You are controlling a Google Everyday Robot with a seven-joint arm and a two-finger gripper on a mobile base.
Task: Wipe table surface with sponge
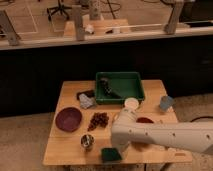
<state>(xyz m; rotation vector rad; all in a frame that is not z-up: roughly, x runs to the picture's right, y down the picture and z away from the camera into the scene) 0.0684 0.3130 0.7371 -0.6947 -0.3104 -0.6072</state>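
Note:
A dark green sponge (pixel 111 154) lies flat on the wooden table (pixel 70 90) near its front edge, a little left of centre. My white arm reaches in from the right, and its thick end hangs over the sponge. My gripper (pixel 118 146) is at the underside of that end, right above the sponge's right side and mostly hidden by the arm. It is closed on the sponge.
A small metal cup (pixel 87 141) stands just left of the sponge. Behind are dark grapes (pixel 98 121), a purple bowl (pixel 68 119), a crumpled wrapper (pixel 86 101), a green tray (pixel 137 92), a white cup (pixel 131 104), a red dish (pixel 145 121) and a grey-blue cup (pixel 166 103).

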